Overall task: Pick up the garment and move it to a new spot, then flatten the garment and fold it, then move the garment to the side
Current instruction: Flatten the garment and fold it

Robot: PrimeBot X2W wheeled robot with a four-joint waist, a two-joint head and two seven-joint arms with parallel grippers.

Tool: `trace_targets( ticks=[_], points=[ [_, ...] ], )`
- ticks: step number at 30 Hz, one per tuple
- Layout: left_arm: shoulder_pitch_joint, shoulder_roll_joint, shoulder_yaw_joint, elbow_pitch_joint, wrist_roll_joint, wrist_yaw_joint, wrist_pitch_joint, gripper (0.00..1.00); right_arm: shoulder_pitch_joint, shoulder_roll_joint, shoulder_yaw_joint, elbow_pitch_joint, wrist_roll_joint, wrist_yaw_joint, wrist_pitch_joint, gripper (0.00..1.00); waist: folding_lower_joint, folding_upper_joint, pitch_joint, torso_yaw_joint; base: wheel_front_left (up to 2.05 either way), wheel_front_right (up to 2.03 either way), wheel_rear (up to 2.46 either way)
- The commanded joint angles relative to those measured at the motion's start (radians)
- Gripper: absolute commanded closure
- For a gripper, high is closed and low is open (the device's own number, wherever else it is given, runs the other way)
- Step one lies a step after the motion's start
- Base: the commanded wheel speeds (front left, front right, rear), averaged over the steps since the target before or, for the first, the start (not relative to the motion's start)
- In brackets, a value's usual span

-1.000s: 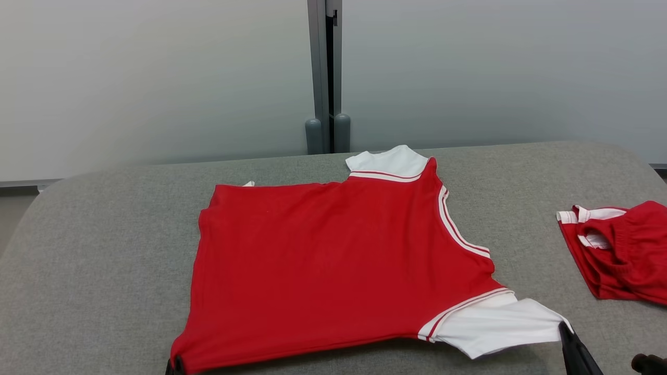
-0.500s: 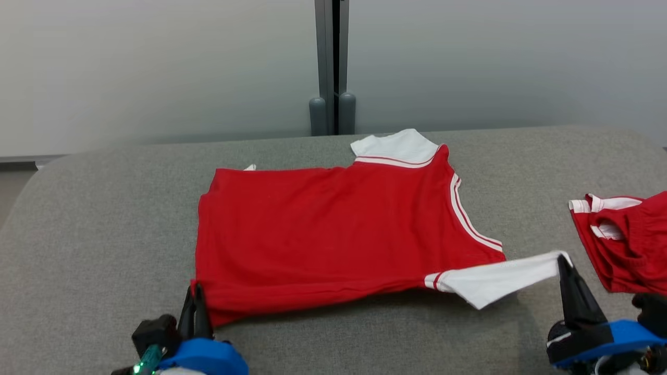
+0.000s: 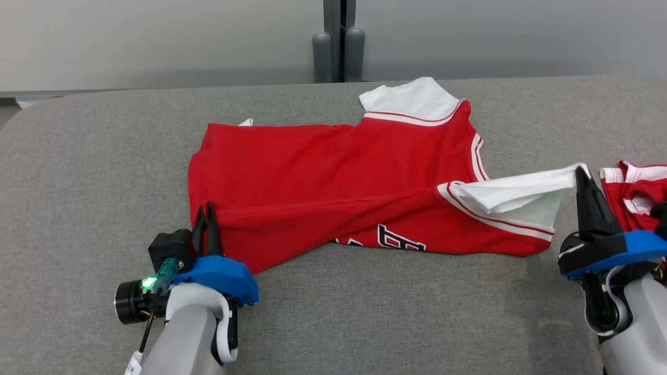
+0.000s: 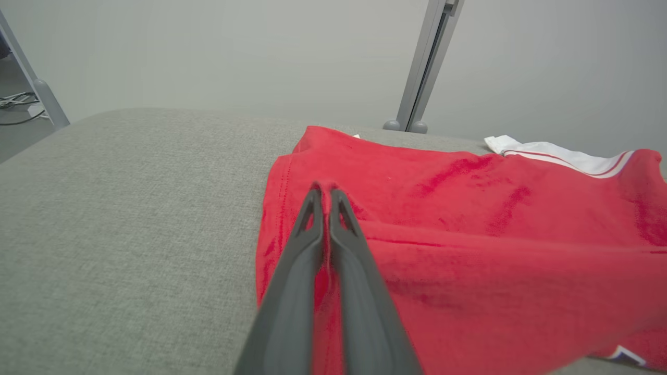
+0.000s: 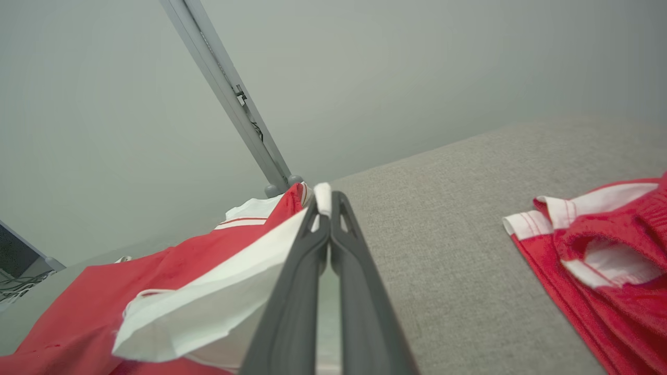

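Your grey worktop [image 3: 78, 172] spans the whole head view. Its far edge runs along pale wall panels, and its far left corner is rounded. You have a bare strip all along the near side in front of both arms, and a broad bare patch to the left of the garment. Beyond the garment, the band up to the far edge is narrower.

The garment [image 3: 323, 166], a red jersey with white sleeves, lies mid-worktop. Its far part lies flat, with the far sleeve [image 3: 411, 99] close to the far edge. Its near edge is raised and turned over toward the far side, and part of some dark lettering shows on the near face.

A second red garment [image 3: 633, 192] lies crumpled at the right, cut off by the picture's edge. It sits just beside your right gripper [image 3: 581, 172], so room is tight on that side.

The right gripper's jaws are clamped on the cuff of the near sleeve [image 3: 516, 190], which stretches off the surface toward the right. Your left gripper [image 3: 206, 208] has its jaws pressed together on the hem at the garment's near left corner, with that corner bunched up at the tips.
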Motion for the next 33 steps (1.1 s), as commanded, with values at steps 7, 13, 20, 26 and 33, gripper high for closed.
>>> trace_targets(
  ticks=[7, 13, 20, 26, 33],
  points=[
    [-0.071, 0.001, 0.028, 0.028, 0.025, 0.018, -0.004, 1.0, -0.1, -0.031, 0.008, 0.033, -0.017, 0.0, -0.003, 1.0, -0.0003, -0.0003, 0.055, 0.012, 0.0, 0.0, 0.0],
    [-0.142, 0.009, 0.034, 0.083, 0.075, -0.004, -0.004, 1.0, -0.158, -0.041, 0.051, 0.062, -0.033, 0.0, -0.003, 1.0, -0.0003, -0.0003, 0.089, 0.017, 0.0, 0.0, 0.0],
    [-0.196, 0.004, 0.036, 0.148, 0.09, -0.014, -0.004, 1.0, -0.188, -0.029, 0.075, 0.099, -0.049, 0.0, -0.003, 1.0, -0.0003, -0.0003, 0.106, 0.02, 0.0, 0.0, 0.0],
    [-0.196, 0.003, 0.044, 0.15, 0.103, -0.011, -0.004, 1.0, -0.194, -0.028, 0.069, 0.113, -0.06, 0.0, -0.003, 1.0, -0.0003, -0.0003, 0.11, 0.024, 0.0, 0.0, 0.0],
    [-0.168, 0.001, 0.07, 0.1, 0.11, 0.01, -0.004, 0.0, -0.192, -0.011, 0.039, 0.082, -0.059, 0.0, -0.003, 0.0, -0.0003, -0.0003, 0.11, 0.022, 0.0, 0.0, 0.0]
  ],
)
